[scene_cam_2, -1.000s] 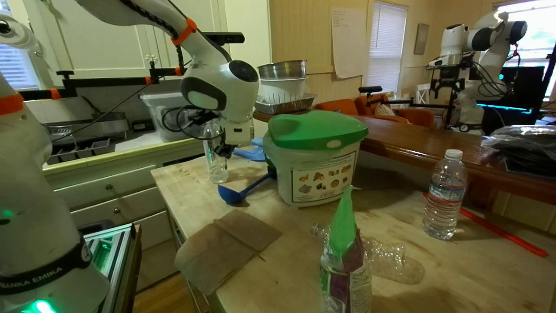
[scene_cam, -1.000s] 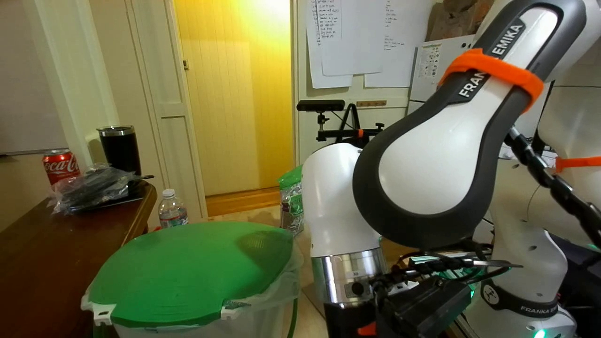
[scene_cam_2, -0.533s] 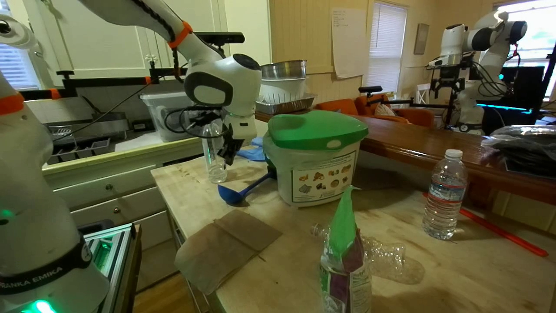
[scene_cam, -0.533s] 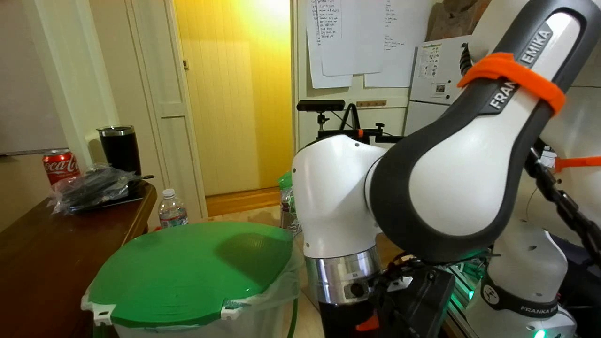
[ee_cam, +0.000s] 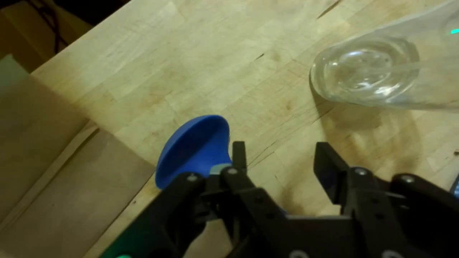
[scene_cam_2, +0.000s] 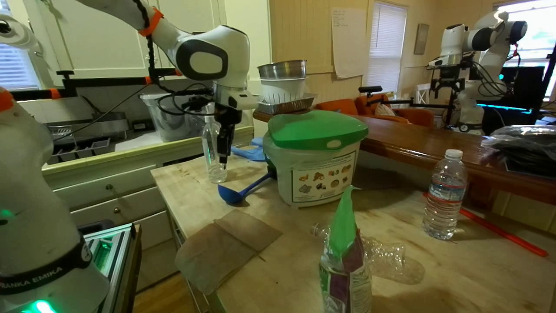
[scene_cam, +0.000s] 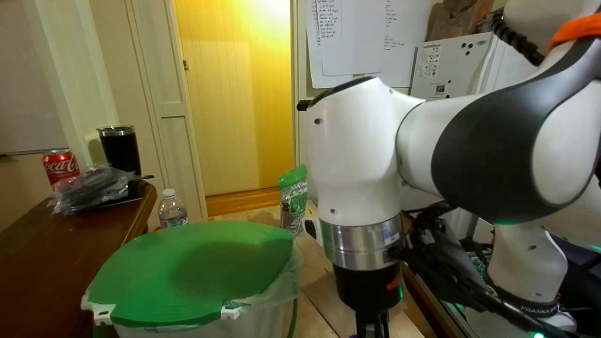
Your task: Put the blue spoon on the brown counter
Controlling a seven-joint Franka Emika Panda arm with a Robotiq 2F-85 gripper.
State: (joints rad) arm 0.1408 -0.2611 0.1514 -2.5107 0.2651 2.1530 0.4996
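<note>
Gripper (ee_cam: pixel 279 152) hangs over the pale wood board (scene_cam_2: pixel 282 263), jaws wide, holding nothing; I read that as set to straddle the handle (scene_cam_2: pixel 257 183) for a pick. Blue ladle (scene_cam_2: pixel 235 197), the task's spoon, lies on that board, not yet on the brown counter (scene_cam_2: pixel 406 134). Long axis slants: bowl (ee_cam: pixel 197 150) toward the brown paper (scene_cam_2: pixel 226 248), handle back to the green-lidded bin (scene_cam_2: pixel 313 157). Far handle end hidden; can't tell if it touches.
</note>
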